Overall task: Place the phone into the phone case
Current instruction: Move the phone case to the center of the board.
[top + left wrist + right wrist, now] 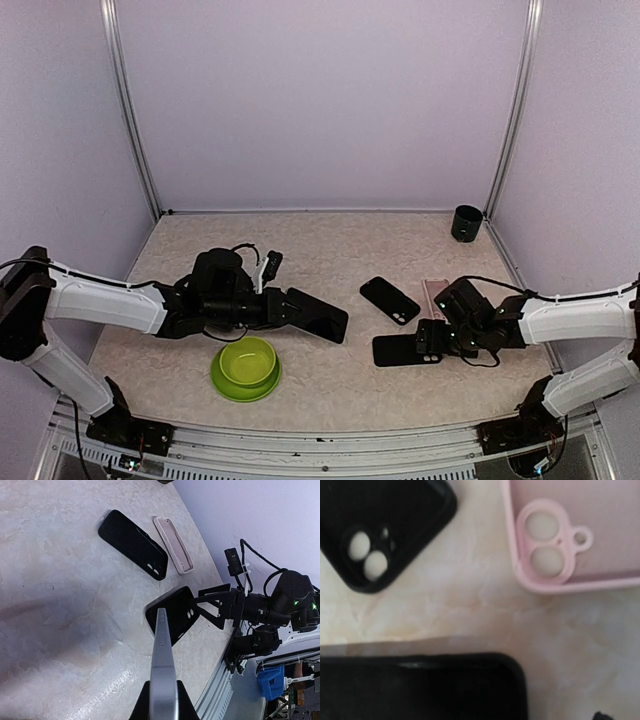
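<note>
**Left gripper (283,306) pinches the phone (320,317), aimed at a case**

The left gripper is pressed onto one short end of the phone and holds it off the table just beyond the green bowl (245,368), probably so the free end can enter first. The phone's long axis runs left to right, its free end pointing at the near black case (397,350). The right gripper (428,342), jaws spread, sits at that case's right end, likely to steady it. I cannot tell whether it touches the case.
</note>
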